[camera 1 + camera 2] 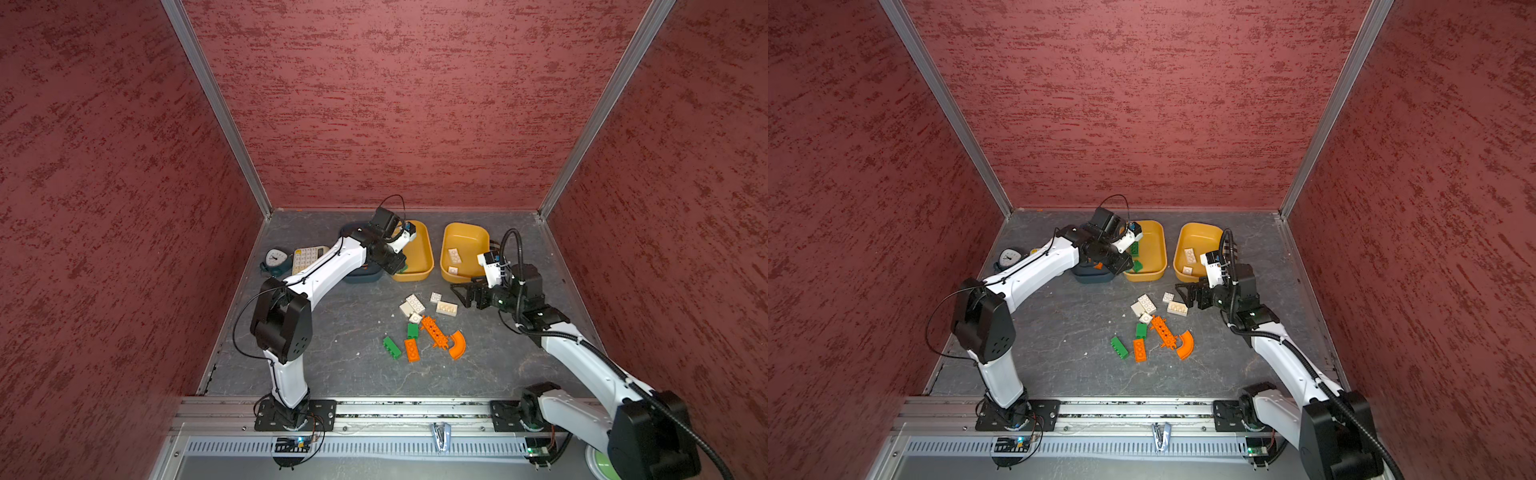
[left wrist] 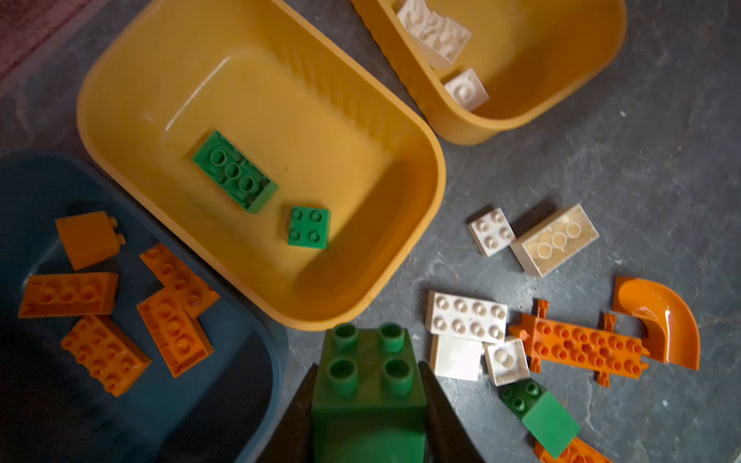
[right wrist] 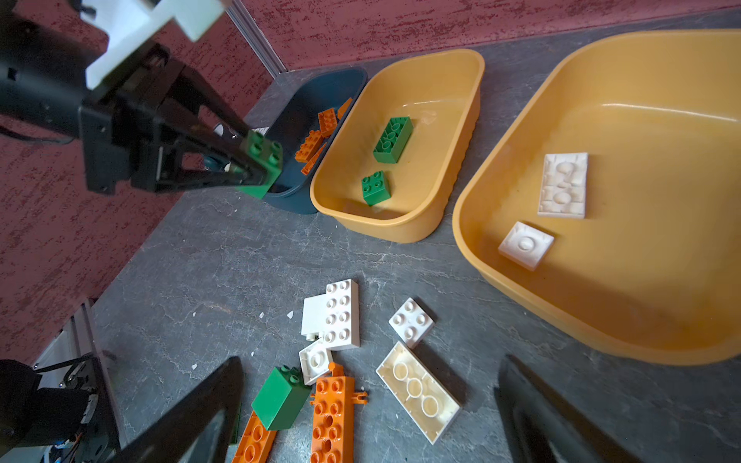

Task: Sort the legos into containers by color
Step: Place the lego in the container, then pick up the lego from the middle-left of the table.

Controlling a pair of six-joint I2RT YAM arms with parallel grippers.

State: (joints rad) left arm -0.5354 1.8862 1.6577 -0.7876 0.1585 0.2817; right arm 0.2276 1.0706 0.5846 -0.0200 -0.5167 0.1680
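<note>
Looking at glossy hard plastic all round: chunky studded legos on a matte grey table veined like slate, boxed in by rough red stucco-ish walls. Got three smooth, shallow, round-cornered tubs in a row at the back. Counting five orange bricks in the dark teal tub, a long green brick plus a small green square in the middle yellow tub, and two cream pieces, underside-up by the look of it, in the far yellow tub.

Seeing the left gripper pinched tight on a tall green four-stud brick, beside the near corners of the teal and middle tubs, inside neither. Seeing the right gripper spread wide, gripping nothing, hanging near the loose cream bricks.

Left loose on the table: a flat orange holed piece with little side pegs, a shiny orange curved arc, a green brick on its side, a green bar, an orange block.

Can't see most of the teal tub in both top views, thanks to the left arm sitting over it. Same for part of the cream calculator beside the little teal clock. Losing the held brick's lower half off the frame edge in the left wrist view. Only getting dark, fuzzy slabs of the right fingers in the right wrist view.
</note>
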